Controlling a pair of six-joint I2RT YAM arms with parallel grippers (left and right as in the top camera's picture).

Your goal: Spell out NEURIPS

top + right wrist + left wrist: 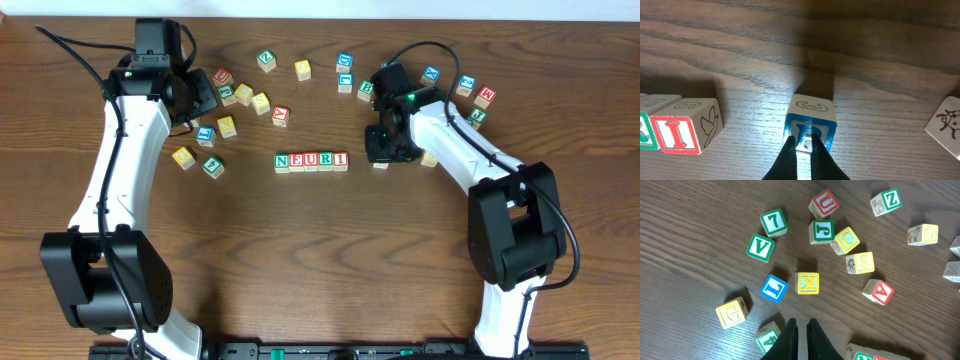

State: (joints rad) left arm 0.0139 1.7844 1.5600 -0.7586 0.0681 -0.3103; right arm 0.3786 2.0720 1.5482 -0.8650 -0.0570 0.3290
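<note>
A row of cubes reading N E U R I (311, 161) lies mid-table. Its red I cube (677, 131) shows at the left of the right wrist view. My right gripper (383, 150) is shut, its fingertips (802, 147) over the top face of a blue-framed P cube (810, 122) that sits on the table to the right of the I, with a gap between them. A yellow S cube (860, 262) lies among the loose cubes; it also shows in the overhead view (261, 103). My left gripper (801, 332) is shut and empty, hovering over those cubes.
Loose cubes lie under the left arm: red U (823, 203), green J (821, 231), yellow C (846, 240), yellow K (807, 283), blue L (774, 288), yellow G (732, 312), green V (760, 247). More cubes lie at the back right (470, 95).
</note>
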